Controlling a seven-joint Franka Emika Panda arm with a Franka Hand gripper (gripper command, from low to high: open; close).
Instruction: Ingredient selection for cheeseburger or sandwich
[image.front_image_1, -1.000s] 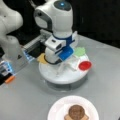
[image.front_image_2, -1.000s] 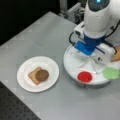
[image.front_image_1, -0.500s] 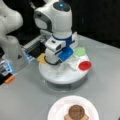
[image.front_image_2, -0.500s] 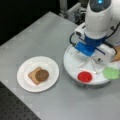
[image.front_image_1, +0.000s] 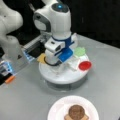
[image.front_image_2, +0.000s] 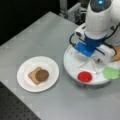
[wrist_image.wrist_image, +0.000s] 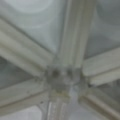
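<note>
A brown toast square (image.front_image_2: 32, 75) lies on the white plate (image.front_image_2: 25, 83), and a dark round patty (image.front_image_2: 42, 75) sits on top of it; the patty (image.front_image_1: 76, 111) and plate rim (image.front_image_1: 53, 110) show in both front views. A yellow cheese square (image.front_image_1: 41, 58) peeks out at the back left edge of the round white tray (image.front_image_1: 62, 77). Another brown piece (image.front_image_2: 117, 53) lies at the tray's right side. My gripper (image.front_image_2: 88, 52) hangs low over the tray's middle, its fingertips hidden under the hand. The wrist view shows only the tray's white dividers (wrist_image.wrist_image: 60, 80), very close.
A red disc (image.front_image_2: 85, 76) and a green lettuce-like piece (image.front_image_2: 111, 73) lie in the tray's compartments. A second white robot body (image.front_image_1: 10, 32) stands at the left, with an orange item (image.front_image_1: 10, 79) beside it. The grey table (image.front_image_2: 37, 37) drops off at its dark edges.
</note>
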